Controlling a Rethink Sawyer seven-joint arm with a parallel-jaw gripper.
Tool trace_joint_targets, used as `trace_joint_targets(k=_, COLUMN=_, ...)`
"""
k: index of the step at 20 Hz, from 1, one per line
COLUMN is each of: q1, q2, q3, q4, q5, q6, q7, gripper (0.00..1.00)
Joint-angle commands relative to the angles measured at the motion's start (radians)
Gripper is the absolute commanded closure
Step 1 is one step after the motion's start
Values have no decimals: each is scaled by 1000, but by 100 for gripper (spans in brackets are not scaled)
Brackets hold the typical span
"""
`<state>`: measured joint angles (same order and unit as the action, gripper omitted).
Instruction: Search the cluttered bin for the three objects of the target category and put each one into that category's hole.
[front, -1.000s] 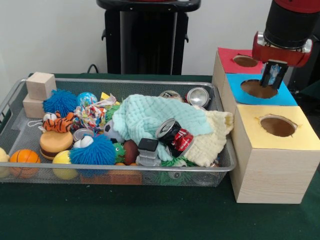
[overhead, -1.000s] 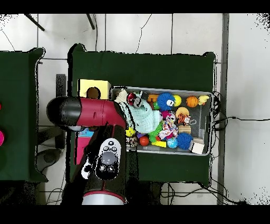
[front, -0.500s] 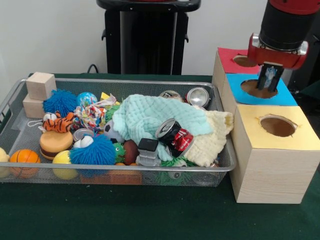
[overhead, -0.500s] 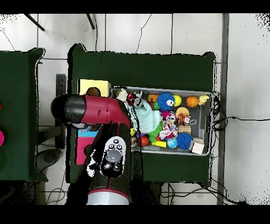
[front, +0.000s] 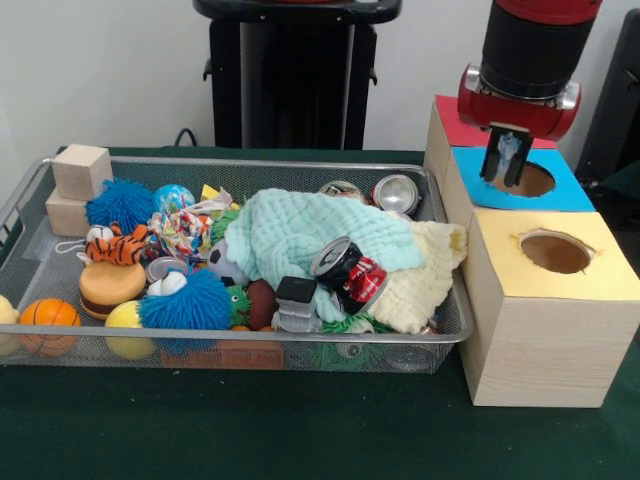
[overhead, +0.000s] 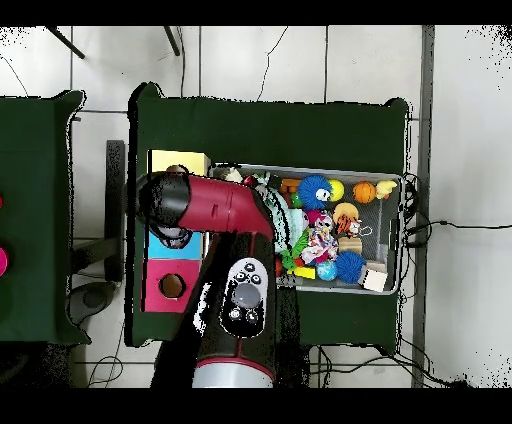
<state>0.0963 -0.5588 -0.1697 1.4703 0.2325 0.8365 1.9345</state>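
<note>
Gripper (front: 506, 163) hangs over blue-topped box (front: 570, 190) at left rim of its hole (front: 530, 180), jaws slightly apart, a small pale blue-and-white object held. Red-topped box (front: 455, 120) behind, yellow-topped box (front: 545, 310) in front. Wire bin (front: 440, 335) packed: three cans visible, red can (front: 350, 272) on mint cloth (front: 300, 235), two silver cans (front: 396, 193) at far right corner.

The gripper (front: 508, 162) has slid off the middle of the blue-topped hole (front: 527, 180) toward the wire bin (front: 300, 340) (that hole's rim now sits just beside the jaws).
</note>
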Motion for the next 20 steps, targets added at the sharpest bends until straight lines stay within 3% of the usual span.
trace_joint_targets(k=1, q1=-38, q2=-1, q3=62, q4=99, q5=-1, q6=-25, q7=111, gripper=100)
trace_joint_targets(k=13, q1=-47, q2=5, q3=71, q4=87, q5=-34, q6=-43, q7=68, gripper=100)
trace_joint_targets(k=14, q1=-50, q2=3, q3=76, q4=93, q5=-32, q6=-52, q7=62, gripper=0)
trace_joint_targets(k=20, q1=-47, q2=2, q3=76, q4=106, q5=-38, q6=-64, q7=60, gripper=0)
